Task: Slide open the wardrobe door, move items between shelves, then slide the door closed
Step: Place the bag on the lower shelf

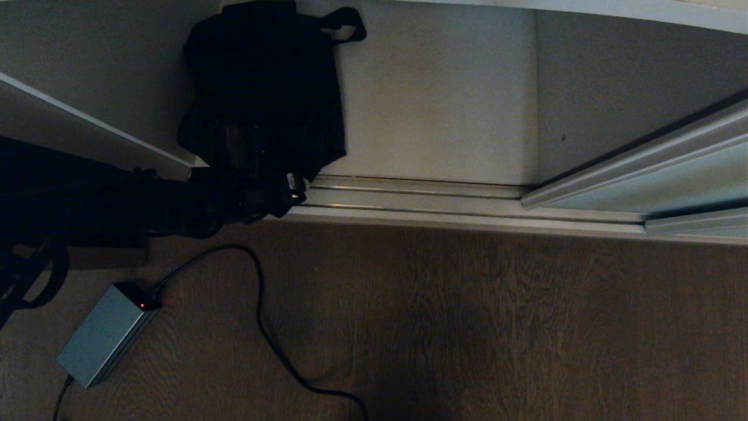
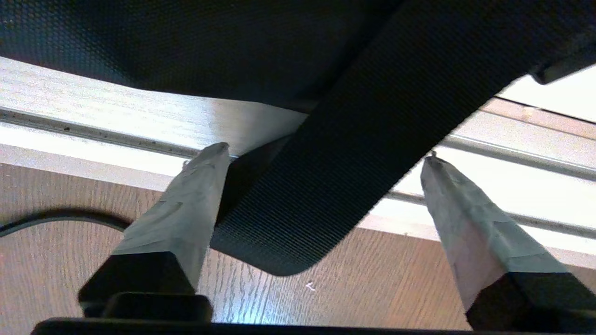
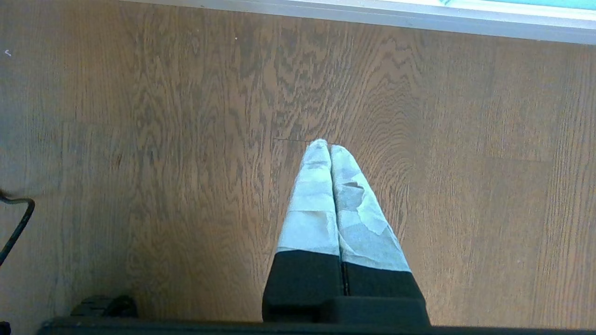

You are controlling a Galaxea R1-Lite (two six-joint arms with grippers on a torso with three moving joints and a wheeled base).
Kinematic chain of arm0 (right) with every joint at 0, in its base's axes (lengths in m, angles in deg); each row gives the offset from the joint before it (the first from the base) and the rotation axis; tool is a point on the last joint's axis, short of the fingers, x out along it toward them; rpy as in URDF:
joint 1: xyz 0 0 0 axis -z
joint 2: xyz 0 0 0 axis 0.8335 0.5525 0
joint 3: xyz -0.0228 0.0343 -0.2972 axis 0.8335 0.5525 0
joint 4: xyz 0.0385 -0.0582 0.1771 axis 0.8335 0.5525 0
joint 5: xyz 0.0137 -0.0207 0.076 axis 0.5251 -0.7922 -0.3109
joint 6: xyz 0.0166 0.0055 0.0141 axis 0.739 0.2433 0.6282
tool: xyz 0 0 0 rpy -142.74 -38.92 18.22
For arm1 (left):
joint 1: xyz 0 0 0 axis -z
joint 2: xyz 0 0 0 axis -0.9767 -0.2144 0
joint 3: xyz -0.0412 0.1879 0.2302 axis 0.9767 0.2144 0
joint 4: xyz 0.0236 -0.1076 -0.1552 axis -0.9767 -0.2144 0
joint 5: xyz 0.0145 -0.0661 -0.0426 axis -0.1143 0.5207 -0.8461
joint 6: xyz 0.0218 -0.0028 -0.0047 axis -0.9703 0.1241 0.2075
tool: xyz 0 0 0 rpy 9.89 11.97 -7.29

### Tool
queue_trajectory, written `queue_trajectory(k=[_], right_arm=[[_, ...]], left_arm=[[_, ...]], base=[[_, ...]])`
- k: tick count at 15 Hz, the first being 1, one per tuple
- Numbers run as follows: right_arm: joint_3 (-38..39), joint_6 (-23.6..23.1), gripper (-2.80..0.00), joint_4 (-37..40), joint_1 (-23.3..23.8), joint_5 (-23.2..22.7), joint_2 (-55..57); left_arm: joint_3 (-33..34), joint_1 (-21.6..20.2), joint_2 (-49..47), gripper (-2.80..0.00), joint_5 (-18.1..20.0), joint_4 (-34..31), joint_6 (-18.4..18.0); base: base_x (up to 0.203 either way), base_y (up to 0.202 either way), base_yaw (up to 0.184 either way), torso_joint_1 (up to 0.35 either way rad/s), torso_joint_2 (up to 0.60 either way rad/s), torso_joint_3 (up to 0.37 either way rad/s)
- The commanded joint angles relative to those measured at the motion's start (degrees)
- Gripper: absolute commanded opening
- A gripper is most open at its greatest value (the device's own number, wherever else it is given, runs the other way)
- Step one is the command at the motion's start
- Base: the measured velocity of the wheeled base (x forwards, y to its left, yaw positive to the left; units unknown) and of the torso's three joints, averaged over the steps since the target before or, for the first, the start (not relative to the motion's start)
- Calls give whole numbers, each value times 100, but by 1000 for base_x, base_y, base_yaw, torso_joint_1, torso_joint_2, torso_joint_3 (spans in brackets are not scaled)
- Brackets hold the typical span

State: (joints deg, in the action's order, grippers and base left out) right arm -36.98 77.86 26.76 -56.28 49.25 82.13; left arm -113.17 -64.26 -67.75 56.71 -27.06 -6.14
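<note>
The floppy black bag (image 1: 263, 88) lies on the white bottom shelf (image 1: 438, 105) of the wardrobe, its lower edge reaching the floor track (image 1: 409, 196). My left gripper (image 1: 280, 193) comes in from the left at the bag's near edge. In the left wrist view it (image 2: 324, 152) is open. A wide black strap (image 2: 335, 195) hangs loose between the taped fingers (image 2: 186, 209), over the track and the wooden floor. The sliding wardrobe door (image 1: 660, 181) stands pushed to the right. My right gripper (image 3: 326, 145) is shut and empty, parked above the floor.
The wardrobe's side wall stands at the upper left above my left arm. A grey power adapter (image 1: 105, 336) with a black cable (image 1: 260, 316) lies on the wooden floor (image 1: 497, 327) at the lower left.
</note>
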Motion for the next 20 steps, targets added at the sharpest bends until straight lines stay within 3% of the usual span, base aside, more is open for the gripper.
queue_trajectory(k=[1,4,5,12,20], right_arm=[[7,2,-280,0,-1,-1,-13],[9,2,-280,0,-1,-1,-20],[6,2,-280,0,-1,-1,-11],[2,2,-280,0,-1,-1,-20],[9,2,-280,0,-1,-1,-12]], left_arm=[[-81,0,-147,0,-7,-15,13],[-224,-6,-257,0,-7,-195,13],[-310,-1,-316,-280,-7,-201,44],[-339,0,-179,-280,-41,-97,83],[-467,0,37,-280,-126,919,755]], base=[[0,0,0,0,0,0],[0,0,0,0,0,0],[0,0,0,0,0,0],[0,0,0,0,0,0],[0,0,0,0,0,0]])
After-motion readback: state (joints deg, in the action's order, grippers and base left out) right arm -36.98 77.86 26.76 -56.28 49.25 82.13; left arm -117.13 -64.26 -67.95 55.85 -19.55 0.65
